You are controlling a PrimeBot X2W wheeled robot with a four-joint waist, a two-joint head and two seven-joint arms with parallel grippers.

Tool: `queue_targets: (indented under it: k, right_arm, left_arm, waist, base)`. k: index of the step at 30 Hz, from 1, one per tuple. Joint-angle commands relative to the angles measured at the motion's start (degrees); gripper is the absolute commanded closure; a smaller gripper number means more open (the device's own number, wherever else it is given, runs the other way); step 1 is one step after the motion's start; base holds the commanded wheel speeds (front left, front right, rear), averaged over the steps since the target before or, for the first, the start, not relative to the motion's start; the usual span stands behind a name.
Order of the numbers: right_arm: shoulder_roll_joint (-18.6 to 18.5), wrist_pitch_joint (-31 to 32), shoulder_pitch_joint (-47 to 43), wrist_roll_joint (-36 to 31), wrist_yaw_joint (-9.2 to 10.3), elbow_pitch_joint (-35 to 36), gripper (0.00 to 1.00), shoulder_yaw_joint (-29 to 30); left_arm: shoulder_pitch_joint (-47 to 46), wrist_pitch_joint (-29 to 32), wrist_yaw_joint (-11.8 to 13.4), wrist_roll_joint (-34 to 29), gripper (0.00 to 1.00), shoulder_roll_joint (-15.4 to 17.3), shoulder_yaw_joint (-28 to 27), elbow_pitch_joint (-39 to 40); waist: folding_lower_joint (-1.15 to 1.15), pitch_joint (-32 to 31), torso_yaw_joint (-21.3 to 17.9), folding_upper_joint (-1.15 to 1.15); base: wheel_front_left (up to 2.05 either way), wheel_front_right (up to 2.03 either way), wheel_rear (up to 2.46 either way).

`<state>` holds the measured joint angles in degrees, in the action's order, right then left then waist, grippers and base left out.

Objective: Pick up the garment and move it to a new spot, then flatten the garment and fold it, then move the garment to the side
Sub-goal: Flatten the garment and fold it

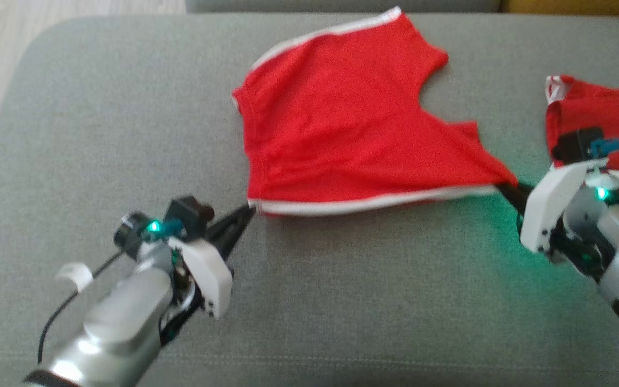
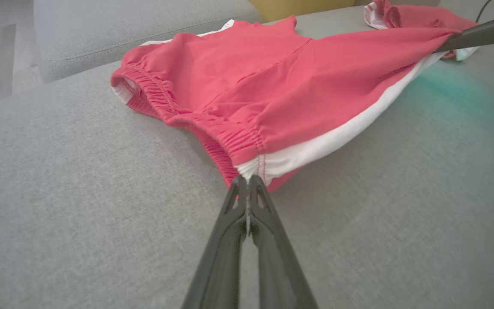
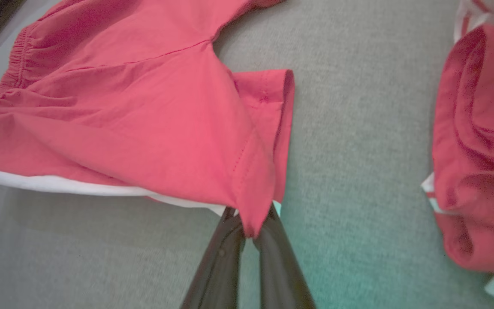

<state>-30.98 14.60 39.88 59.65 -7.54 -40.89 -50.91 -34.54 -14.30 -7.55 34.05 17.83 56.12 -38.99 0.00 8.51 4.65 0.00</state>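
My left gripper (image 2: 247,179) is pressing its two dark fingers fully together on a corner of the red shorts (image 1: 342,123), where the elastic waistband (image 2: 157,92) is meeting the white side stripe (image 2: 337,137). My right gripper (image 3: 251,223) is also closing tight. It is pinching the hem corner of one leg, at the other end of the same white stripe. Between my two grippers the near edge of the shorts is stretching in an almost straight line and is lifting a little from the grey cushion (image 1: 100,134). The far part of the shorts is lying flat on the cushion, at its far edge. A green glow (image 1: 481,236) is falling on the cushion beside my right gripper. Another red garment (image 1: 599,113) with white trim is lying crumpled next to my right arm, apart from the shorts.
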Motion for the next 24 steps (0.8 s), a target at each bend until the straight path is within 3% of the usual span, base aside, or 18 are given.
queue_targets:
  k: [1, 16, 20, 24]
  right_arm:
    - [-2.33, 0.92, -1.3, 1.08, 0.05, 1.87, 1.0, -0.52]
    - [-15.18, 19.71, -9.95, 9.74, 0.05, 14.02, 1.0, -5.77]
    - [-18.33, 23.51, -11.26, 11.46, 0.05, 17.3, 1.0, -5.25]
    - [-20.51, 25.66, -10.39, 12.54, 0.05, 20.61, 1.0, -2.42]
  left_arm:
    - [-0.73, -0.7, 0.07, 0.74, 1.0, 2.26, -1.15, 1.76]
    - [12.01, 4.59, 0.07, 6.42, 1.0, 9.17, 7.52, 18.55]
    - [13.93, 6.2, 0.47, 7.76, 1.0, 10.82, 7.83, 23.48]
    - [14.17, 7.22, 2.39, 8.88, 1.0, 12.5, 6.51, 29.5]
  waist:
    - [0.0, -1.87, 0.01, 0.0]
    - [0.0, -10.17, -0.07, 0.0]
    - [0.0, -10.58, 0.32, 0.0]
    - [0.0, -10.48, 1.06, 0.0]
  base:
    - [0.0, 0.0, 0.0]
    - [0.0, 0.0, 0.0]
    - [0.0, 0.0, 0.0]
    - [0.0, 0.0, 0.0]
